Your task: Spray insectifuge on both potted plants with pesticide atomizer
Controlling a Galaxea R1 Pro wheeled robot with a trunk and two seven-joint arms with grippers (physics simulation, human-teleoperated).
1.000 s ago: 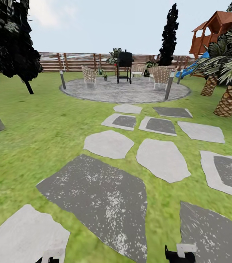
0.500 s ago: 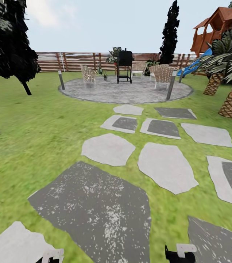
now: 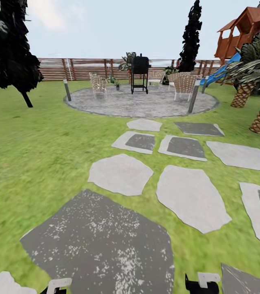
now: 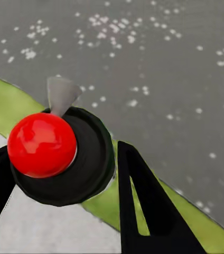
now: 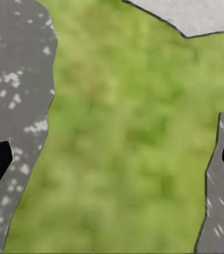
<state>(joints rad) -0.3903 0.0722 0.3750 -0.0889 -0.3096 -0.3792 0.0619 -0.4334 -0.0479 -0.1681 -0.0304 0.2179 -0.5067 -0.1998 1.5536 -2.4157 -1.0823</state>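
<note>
Head view: I look over the garden lawn [image 3: 44, 155], where grey stepping slabs [image 3: 122, 173] lead to the round gravel patio [image 3: 140, 102], set with a black grill [image 3: 140, 73], wicker chairs [image 3: 183, 85] and a small potted plant [image 3: 117, 85] before the slatted fence [image 3: 85, 67]. In my left wrist view, the left gripper [image 4: 64, 174] is clamped around the pesticide atomizer [image 4: 59, 156], red top showing, above a dark slab. My right gripper [image 5: 112, 164] hangs spread wide and empty over grass.

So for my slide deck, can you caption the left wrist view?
Left gripper closed around the pesticide atomizer, its red top facing the camera, above a dark grey stepping slab and grass.
</note>
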